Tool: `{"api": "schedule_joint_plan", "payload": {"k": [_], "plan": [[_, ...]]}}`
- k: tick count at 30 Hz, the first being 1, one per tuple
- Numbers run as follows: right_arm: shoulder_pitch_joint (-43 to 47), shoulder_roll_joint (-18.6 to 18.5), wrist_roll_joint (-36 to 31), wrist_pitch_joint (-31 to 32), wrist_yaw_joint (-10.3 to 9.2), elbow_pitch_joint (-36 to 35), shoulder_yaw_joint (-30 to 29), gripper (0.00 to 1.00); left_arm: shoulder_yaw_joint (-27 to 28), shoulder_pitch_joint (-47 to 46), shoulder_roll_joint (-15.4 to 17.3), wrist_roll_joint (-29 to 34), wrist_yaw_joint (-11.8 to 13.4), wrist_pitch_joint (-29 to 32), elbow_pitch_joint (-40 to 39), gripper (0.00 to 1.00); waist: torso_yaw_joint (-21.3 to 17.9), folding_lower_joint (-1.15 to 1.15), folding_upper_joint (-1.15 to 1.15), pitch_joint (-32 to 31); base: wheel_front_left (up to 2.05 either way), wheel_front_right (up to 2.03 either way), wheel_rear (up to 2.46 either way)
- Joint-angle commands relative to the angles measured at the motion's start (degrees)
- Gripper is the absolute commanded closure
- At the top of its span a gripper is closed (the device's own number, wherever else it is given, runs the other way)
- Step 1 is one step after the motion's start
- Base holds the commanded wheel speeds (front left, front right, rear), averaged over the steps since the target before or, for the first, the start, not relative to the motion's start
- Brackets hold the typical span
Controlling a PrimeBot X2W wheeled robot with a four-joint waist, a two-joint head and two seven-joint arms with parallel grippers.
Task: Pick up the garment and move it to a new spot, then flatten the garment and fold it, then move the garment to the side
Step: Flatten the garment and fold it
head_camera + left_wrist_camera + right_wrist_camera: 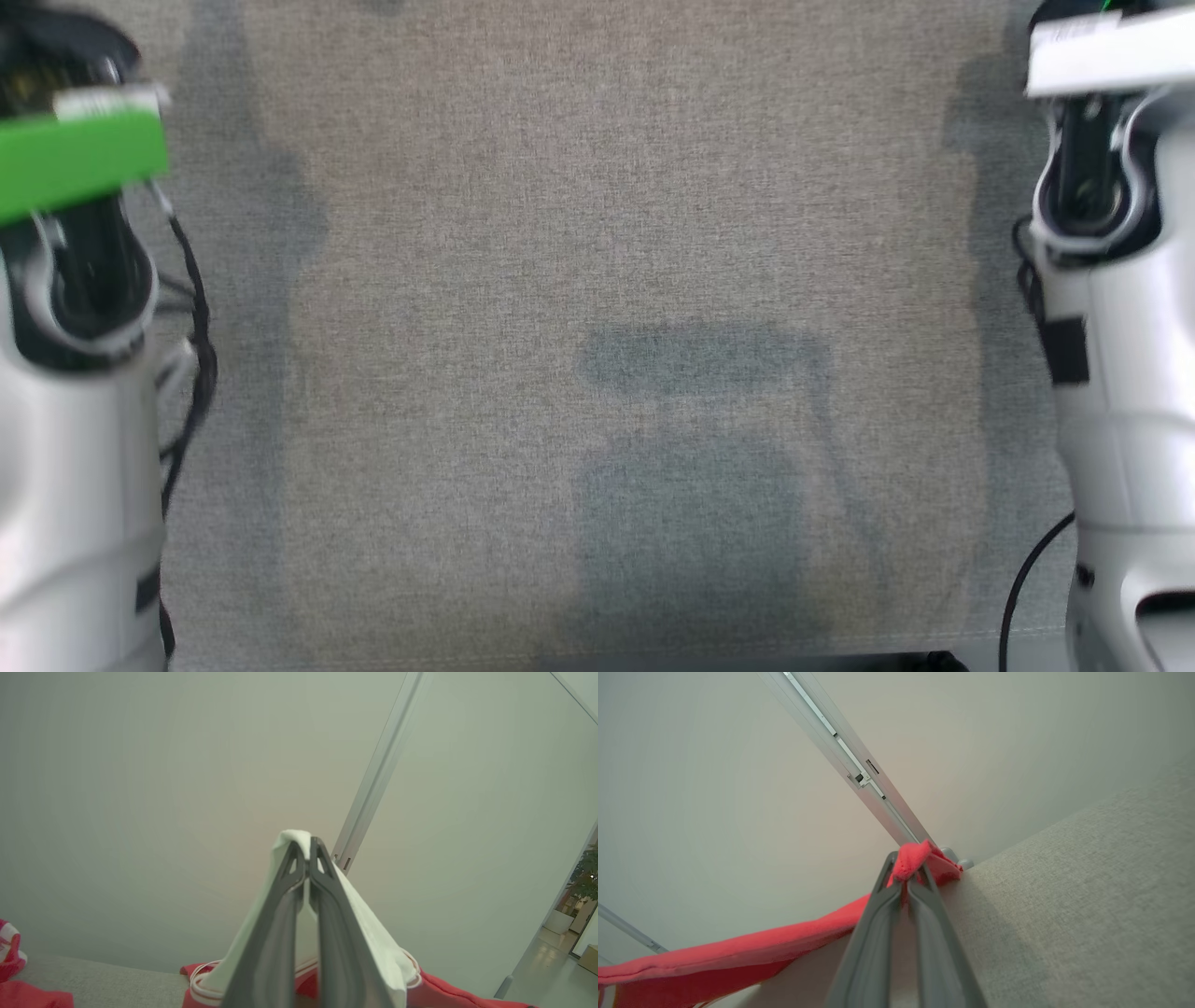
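Note:
The garment is red with white trim and a white part. In the left wrist view my left gripper (pixel 307 845) is shut on a fold of the white cloth (pixel 373 938), lifted in front of a pale wall, and the red fabric (pixel 448 994) hangs below the fingers. In the right wrist view my right gripper (pixel 906 870) is shut on a bunched red edge (pixel 913 856). From there the garment (pixel 738 952) stretches down to the left above the grey fabric table (pixel 1087 896). The head view has my two pale forearms, left (pixel 75 467) and right (pixel 1130 373), at its sides.
Grey cloth covers the table (pixel 597 233), with dim shadows near the middle. Black cables (pixel 191 308) hang by the left forearm. A metal rail (pixel 373 779) runs up the wall behind the table. A potted plant (pixel 586 877) stands far off on the floor.

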Motion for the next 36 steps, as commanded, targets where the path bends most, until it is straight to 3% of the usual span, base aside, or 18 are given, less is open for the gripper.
{"api": "schedule_joint_plan", "payload": {"k": [1, 9, 16, 25, 36], "plan": [[2.67, 0.18, 0.05, -0.21, 0.0, -1.4, 0.04, 1.0, 0.3, 3.18, 0.72, 0.77, 0.09, -0.19, -1.08, 1.0, -0.69, 0.0, 0.33, -2.48, 0.0, 0.0, 0.0], [18.32, 2.86, 0.45, -0.21, 0.0, -6.95, -1.12, 1.0, 2.92, 25.76, -0.85, 0.04, 2.24, -0.4, -3.35, 1.0, -1.2, 0.0, 0.33, -9.49, 0.0, 0.0, 0.0], [31.01, 4.24, 0.91, -0.21, -0.05, -9.63, -4.56, 1.0, 5.27, 42.0, -7.48, -0.16, 1.25, -0.42, -0.71, 1.0, -0.95, 0.0, 0.33, -17.18, 0.0, 0.0, 0.0], [44.35, 4.67, 1.18, -0.22, -0.04, -12.58, -3.03, 1.0, 4.43, 51.54, -9.59, -0.1, 0.22, -0.4, 3.11, 1.0, -0.77, 0.0, 0.33, -25.25, 0.0, 0.0, 0.0], [54.71, 4.68, 6.38, -0.22, -0.04, -12.84, -0.74, 1.0, 4.11, 57.62, -10.11, -0.88, -0.09, -0.39, 3.27, 1.0, -3.17, 0.0, 0.33, -29.36, 0.0, 0.0, 0.0]]}}
